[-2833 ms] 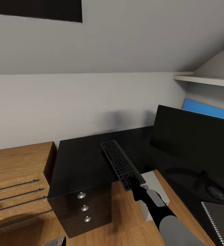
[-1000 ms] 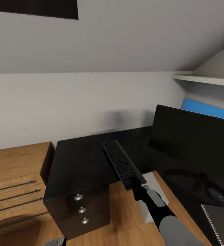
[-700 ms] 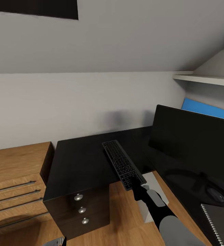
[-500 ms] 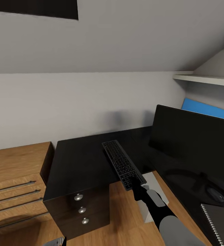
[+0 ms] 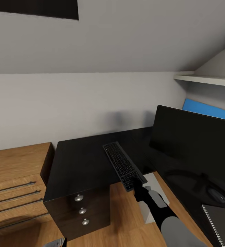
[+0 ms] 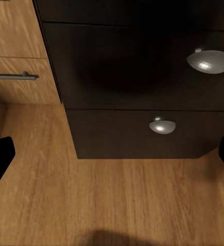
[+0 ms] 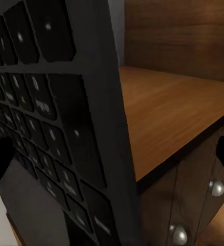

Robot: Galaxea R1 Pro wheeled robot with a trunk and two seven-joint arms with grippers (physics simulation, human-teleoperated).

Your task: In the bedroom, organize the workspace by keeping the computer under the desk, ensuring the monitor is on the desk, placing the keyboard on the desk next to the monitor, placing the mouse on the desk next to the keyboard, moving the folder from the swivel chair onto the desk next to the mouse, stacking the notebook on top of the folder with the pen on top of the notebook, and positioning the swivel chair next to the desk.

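right pincer (image 5: pixel 135 181): I've got it clamped on the near end of the keyboard (image 5: pixel 122 164)
keyboard: hangs tilted over the counter (image 5: pixel 78 164) edge, far end over the black top
left pincer (image 6: pixel 112 154): spread wide, holding nothing, facing the drawers (image 6: pixel 137 66) low by the floor
monitor (image 5: pixel 191 144): on the counter, right of the keyboard
notebook (image 5: pixel 220 219): flat on the counter, near the monitor stand
wall panel: blue edge pokes up behind the monitor

Right gripper (image 5: pixel 137 183) clamps keyboard (image 5: pixel 122 165) end — over desk (image 5: pixel 78 164).

Grey sloped wall (image 5: pixel 126 41), wooden floor (image 6: pixel 112 205), low wooden shelving (image 5: pixel 13 178)
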